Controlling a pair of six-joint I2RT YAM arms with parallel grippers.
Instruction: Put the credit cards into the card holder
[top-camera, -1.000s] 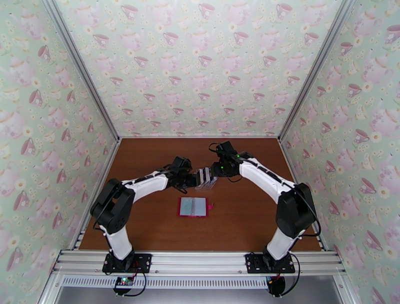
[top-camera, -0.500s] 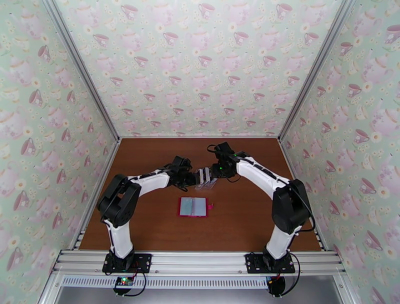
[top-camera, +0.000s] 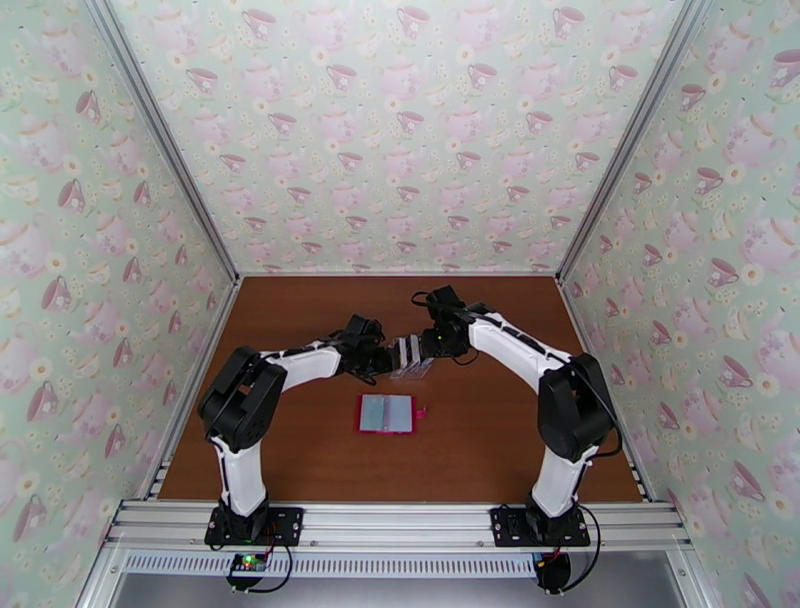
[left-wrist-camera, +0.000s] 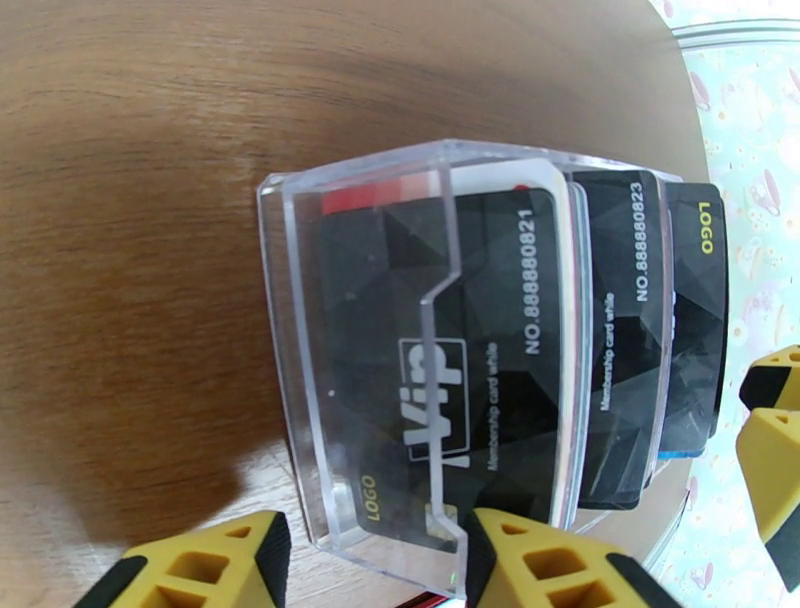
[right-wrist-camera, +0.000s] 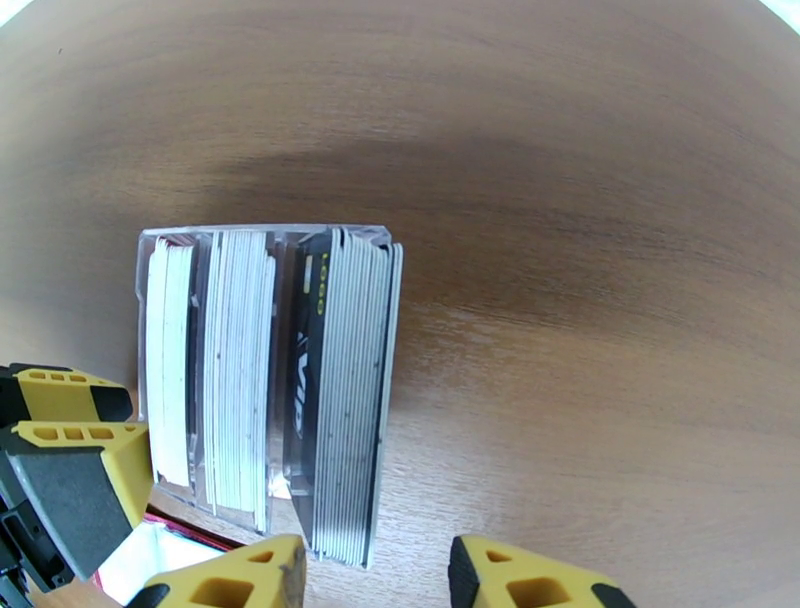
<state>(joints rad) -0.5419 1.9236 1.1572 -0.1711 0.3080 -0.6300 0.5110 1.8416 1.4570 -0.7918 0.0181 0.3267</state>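
Left gripper (left-wrist-camera: 370, 570), yellow jaws apart, is straddling the near end of one clear plastic stand (left-wrist-camera: 285, 330); possibly touching it, hard to tell. The stand is holding three upright stacks of thin glossy cards (right-wrist-camera: 235, 370), black and white. Right gripper (right-wrist-camera: 375, 580), jaws apart, is straddling the rightmost stack's end. One red wallet (top-camera: 385, 413) is lying open and flat on the wood-grain table (top-camera: 300, 450), near the stand, not touching.

Top external: from above and behind, looking down across the whole surface (top-camera: 480, 450). Left wrist: close, low, facing the printed faces of cards (left-wrist-camera: 480, 330) in the clear stand (left-wrist-camera: 285, 300). Right wrist: close, looking down on the same stand's card edges from the opposite side.
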